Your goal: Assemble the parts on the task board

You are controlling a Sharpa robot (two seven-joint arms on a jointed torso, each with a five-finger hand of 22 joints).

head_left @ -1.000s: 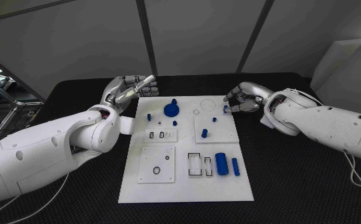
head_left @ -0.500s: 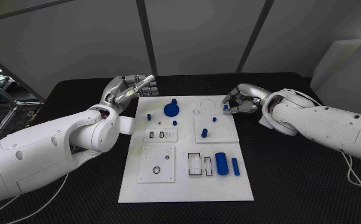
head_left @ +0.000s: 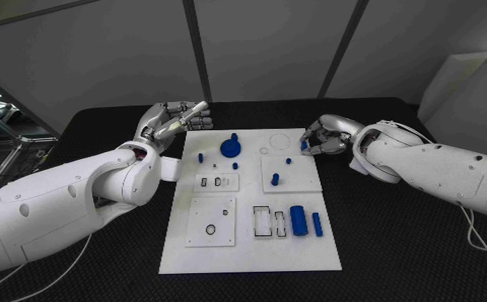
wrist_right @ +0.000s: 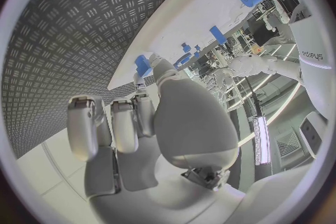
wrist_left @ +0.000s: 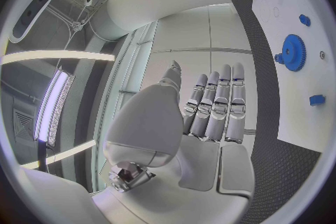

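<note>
Since a second ago, the right hand has drawn slightly in at the far right edge of the white task board, pinching a small blue peg at its fingertips; nothing else has shifted. On the board lie a blue toothed gear near the far edge, and a thick blue cylinder beside a thin blue rod nearer the front. The left hand hovers over the black bench at the board's far left corner, holding nothing, its straight fingers plain in the left wrist view.
</note>
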